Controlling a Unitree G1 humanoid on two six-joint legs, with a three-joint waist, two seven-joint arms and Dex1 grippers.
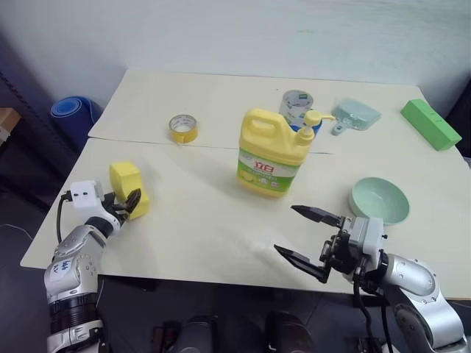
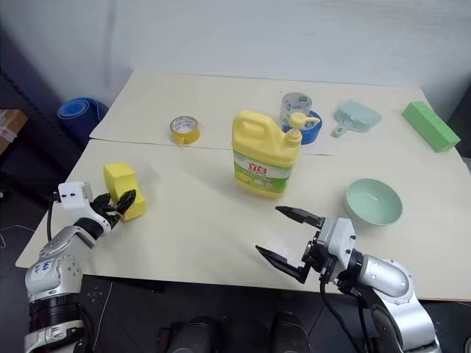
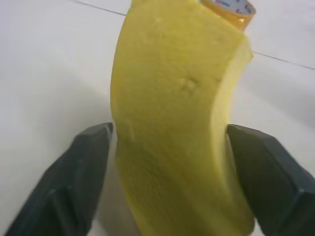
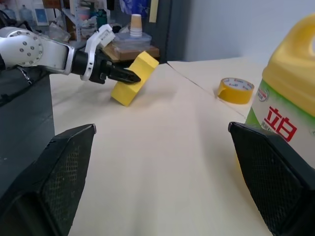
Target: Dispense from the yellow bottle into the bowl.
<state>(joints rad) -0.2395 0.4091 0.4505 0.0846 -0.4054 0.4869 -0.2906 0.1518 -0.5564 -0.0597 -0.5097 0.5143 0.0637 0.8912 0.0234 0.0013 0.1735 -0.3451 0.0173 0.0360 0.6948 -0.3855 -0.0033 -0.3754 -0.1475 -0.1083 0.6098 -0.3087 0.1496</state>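
The yellow bottle (image 1: 268, 154), a big jug with a pump top and a green-white label, stands upright mid-table. The pale mint bowl (image 1: 379, 199) sits to its right. My right gripper (image 1: 287, 229) hovers open and empty over the front of the table, in front of the jug and left of the bowl, pointing left. At the far left my left gripper (image 1: 125, 202) is closed on a tilted yellow sponge block (image 3: 177, 123). The right wrist view has the jug (image 4: 285, 98) close on one side.
A yellow tape roll (image 1: 183, 127) lies behind and left of the jug. A clear tape roll on a blue one (image 1: 298, 105) stands right behind it. A mint scoop (image 1: 355, 115) and a green block (image 1: 430, 123) lie at the back right. A seam crosses the table (image 1: 206, 220).
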